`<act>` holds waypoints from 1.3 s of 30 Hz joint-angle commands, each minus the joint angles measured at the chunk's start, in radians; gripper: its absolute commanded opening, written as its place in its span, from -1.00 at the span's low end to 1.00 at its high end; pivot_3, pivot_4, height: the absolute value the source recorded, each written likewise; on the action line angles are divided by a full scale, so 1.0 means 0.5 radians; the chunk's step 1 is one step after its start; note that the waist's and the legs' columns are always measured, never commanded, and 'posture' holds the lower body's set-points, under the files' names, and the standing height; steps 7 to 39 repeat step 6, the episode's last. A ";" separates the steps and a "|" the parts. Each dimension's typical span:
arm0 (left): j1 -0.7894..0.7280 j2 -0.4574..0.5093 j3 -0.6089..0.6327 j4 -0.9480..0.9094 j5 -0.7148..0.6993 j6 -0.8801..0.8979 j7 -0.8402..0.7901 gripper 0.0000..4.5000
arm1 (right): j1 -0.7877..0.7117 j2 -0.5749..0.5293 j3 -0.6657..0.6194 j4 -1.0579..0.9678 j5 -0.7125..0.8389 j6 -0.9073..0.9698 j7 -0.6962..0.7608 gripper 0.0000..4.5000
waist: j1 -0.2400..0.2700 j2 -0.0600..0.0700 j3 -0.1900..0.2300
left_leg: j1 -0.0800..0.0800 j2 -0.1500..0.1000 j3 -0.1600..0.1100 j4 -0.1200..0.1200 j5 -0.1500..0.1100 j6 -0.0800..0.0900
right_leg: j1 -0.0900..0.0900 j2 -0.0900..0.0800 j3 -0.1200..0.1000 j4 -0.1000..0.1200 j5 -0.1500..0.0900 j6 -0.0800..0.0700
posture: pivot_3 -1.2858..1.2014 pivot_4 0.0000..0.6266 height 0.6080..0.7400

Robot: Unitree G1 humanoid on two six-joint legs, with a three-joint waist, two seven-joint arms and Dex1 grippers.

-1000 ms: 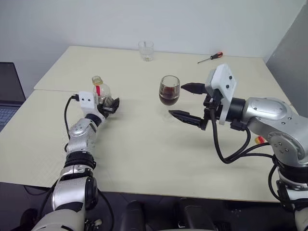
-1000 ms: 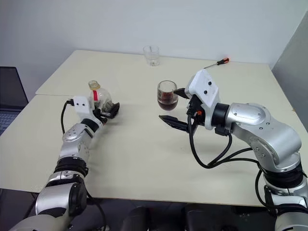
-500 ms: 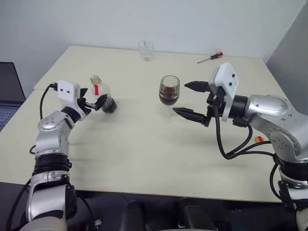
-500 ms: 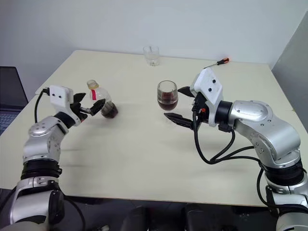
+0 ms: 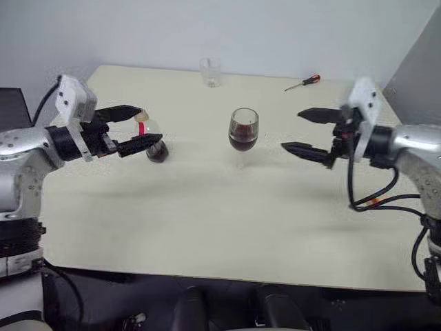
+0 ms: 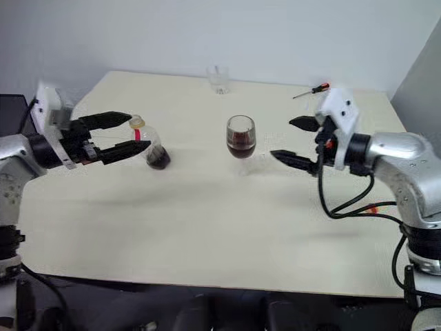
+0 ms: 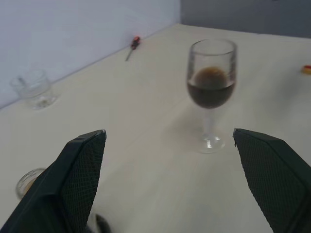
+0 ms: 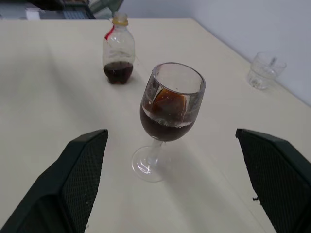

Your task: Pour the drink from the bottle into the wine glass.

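Observation:
The wine glass [image 5: 243, 131] stands mid-table with dark drink [image 8: 164, 125] filling the lower part of its bowl. To its left stands the bottle [image 5: 153, 140], upright, a little dark drink [image 8: 117, 73] left in its bottom and a red strip at its neck. My left gripper [image 6: 138, 131] hovers open, raised above the table just left of the bottle, nothing between its fingers. My right gripper [image 5: 291, 129] is open too, level with the glass's bowl, to its right and apart from it. The glass [image 7: 211, 82] is also in the left wrist view.
A short clear tumbler [image 5: 210, 71] stands at the table's far edge, and a red-handled screwdriver [image 5: 303, 83] lies at the far right. A small red-and-yellow thing [image 5: 372, 200] lies under my right arm. A dark laptop [image 5: 14, 103] sits off the table's left side.
My left gripper, which was around the bottle, has lifted and drawn back to the left, leaving it standing. My right gripper has moved right, away from the wine glass.

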 commanded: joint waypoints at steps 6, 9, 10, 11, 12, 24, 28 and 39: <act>-0.036 0.121 0.022 -0.080 -0.081 0.080 -0.119 0.98 | -0.105 -0.146 -0.085 0.274 0.013 -0.178 0.342 1.00 | -0.003 0.004 0.003 | 0.000 0.001 0.001 -0.001 0.000 0.000 | -0.001 0.001 0.002 0.000 -0.001 -0.001 | 0.03 -0.52 1.00; -0.036 0.121 0.022 -0.080 -0.081 0.080 -0.119 0.98 | -0.105 -0.146 -0.085 0.274 0.013 -0.178 0.342 1.00 | -0.003 0.004 0.003 | 0.000 0.001 0.001 -0.001 0.000 0.000 | -0.001 0.001 0.002 0.000 -0.001 -0.001 | 0.03 -0.52 1.00; -0.036 0.121 0.022 -0.080 -0.081 0.080 -0.119 0.98 | -0.105 -0.146 -0.085 0.274 0.013 -0.178 0.342 1.00 | -0.003 0.004 0.003 | 0.000 0.001 0.001 -0.001 0.000 0.000 | -0.001 0.001 0.002 0.000 -0.001 -0.001 | 0.03 -0.52 1.00; -0.036 0.121 0.022 -0.080 -0.081 0.080 -0.119 0.98 | -0.105 -0.146 -0.085 0.274 0.013 -0.178 0.342 1.00 | -0.003 0.004 0.003 | 0.000 0.001 0.001 -0.001 0.000 0.000 | -0.001 0.001 0.002 0.000 -0.001 -0.001 | 0.03 -0.52 1.00; -0.036 0.121 0.022 -0.080 -0.081 0.080 -0.119 0.98 | -0.105 -0.146 -0.085 0.274 0.013 -0.178 0.342 1.00 | -0.003 0.004 0.003 | 0.000 0.001 0.001 -0.001 0.000 0.000 | -0.001 0.001 0.002 0.000 -0.001 -0.001 | 0.03 -0.52 1.00; -0.036 0.121 0.022 -0.080 -0.081 0.080 -0.119 0.98 | -0.105 -0.146 -0.085 0.274 0.013 -0.178 0.342 1.00 | -0.003 0.004 0.003 | 0.000 0.001 0.001 -0.001 0.000 0.000 | -0.001 0.001 0.002 0.000 -0.001 -0.001 | 0.03 -0.52 1.00; -0.036 0.121 0.022 -0.080 -0.081 0.080 -0.119 0.98 | -0.105 -0.146 -0.085 0.274 0.013 -0.178 0.342 1.00 | -0.003 0.004 0.003 | 0.000 0.001 0.001 -0.001 0.000 0.000 | -0.001 0.001 0.002 0.000 -0.001 -0.001 | 0.03 -0.52 1.00; -0.036 0.121 0.022 -0.080 -0.081 0.080 -0.119 0.98 | -0.105 -0.146 -0.085 0.274 0.013 -0.178 0.342 1.00 | -0.003 0.004 0.003 | 0.000 0.001 0.001 -0.001 0.000 0.000 | -0.001 0.001 0.002 0.000 -0.001 -0.001 | 0.03 -0.52 1.00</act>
